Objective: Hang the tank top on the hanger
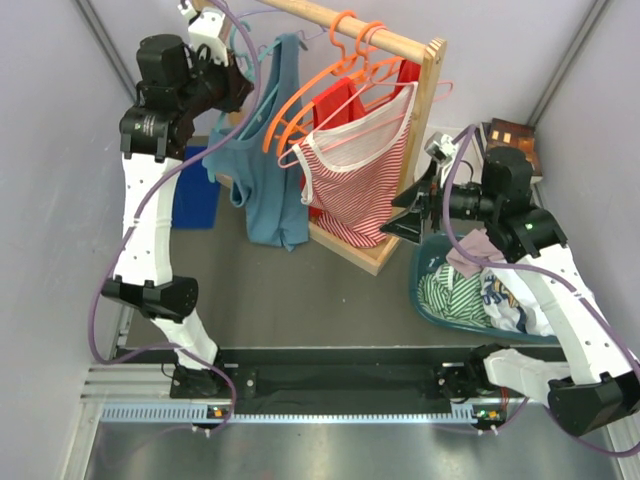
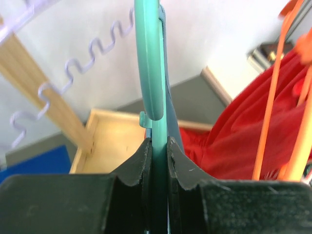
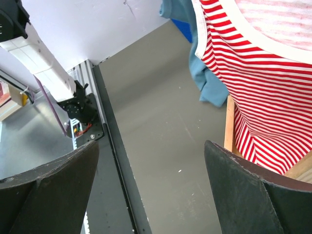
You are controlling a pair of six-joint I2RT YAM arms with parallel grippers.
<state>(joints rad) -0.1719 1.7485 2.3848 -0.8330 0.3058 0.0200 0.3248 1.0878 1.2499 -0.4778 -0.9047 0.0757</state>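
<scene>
The dusty teal-blue tank top [image 1: 268, 165] hangs from the thin teal-green hanger [image 1: 262, 52] at the left end of the wooden rail [image 1: 340, 22]. My left gripper [image 1: 236, 88] is shut on the hanger. In the left wrist view the hanger [image 2: 150, 73] runs up from between the closed jaws of that gripper [image 2: 159, 146], with a blue strap [image 2: 171, 117] just behind it. I cannot tell whether the hook sits on the rail. My right gripper [image 1: 405, 215] is open and empty, right of the rack. The right wrist view shows that gripper [image 3: 151, 185] above the floor and the tank top's hem [image 3: 207, 83].
A red-and-white striped top [image 1: 355, 175], a solid red top [image 1: 340, 100] and orange hangers [image 1: 320, 90] hang on the rail. The rack's wooden post [image 1: 432, 100] and base [image 1: 360, 255] stand mid-scene. A teal basket [image 1: 430, 300] of clothes is right. A blue box [image 1: 195, 190] is left. A lilac notched hanger [image 2: 58, 87] hangs nearby.
</scene>
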